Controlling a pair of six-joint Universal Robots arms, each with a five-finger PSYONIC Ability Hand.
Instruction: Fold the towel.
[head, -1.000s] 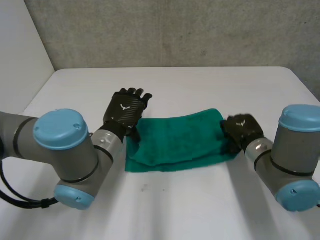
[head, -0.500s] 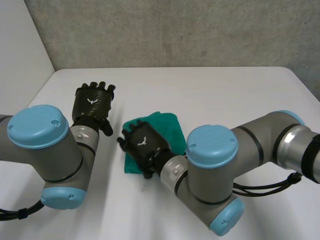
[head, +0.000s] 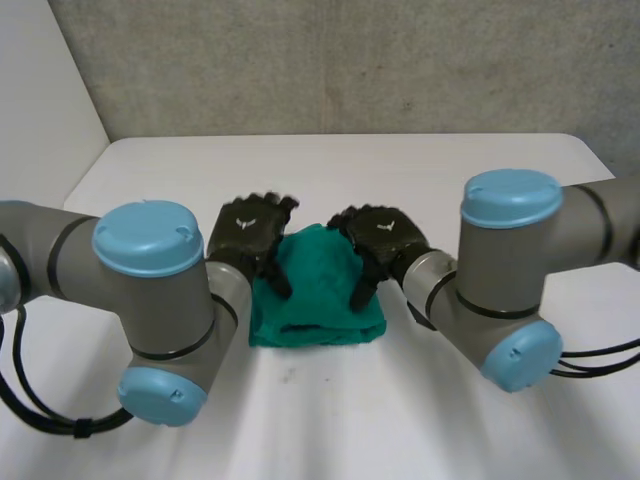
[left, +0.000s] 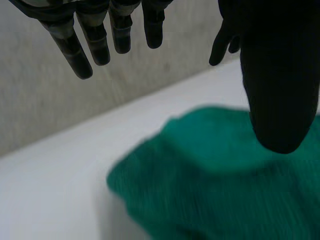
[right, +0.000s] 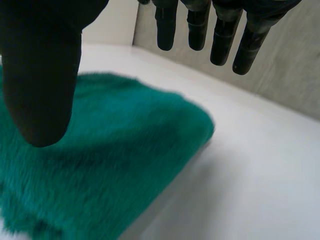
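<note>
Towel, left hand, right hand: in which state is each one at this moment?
Towel: folded into a small thick pad, lying on the table.
Left hand: open, fingers straight, at one end of the towel.
Right hand: open, fingers straight, at the other end.

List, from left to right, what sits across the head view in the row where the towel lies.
left arm → left hand → green towel → right hand → right arm
</note>
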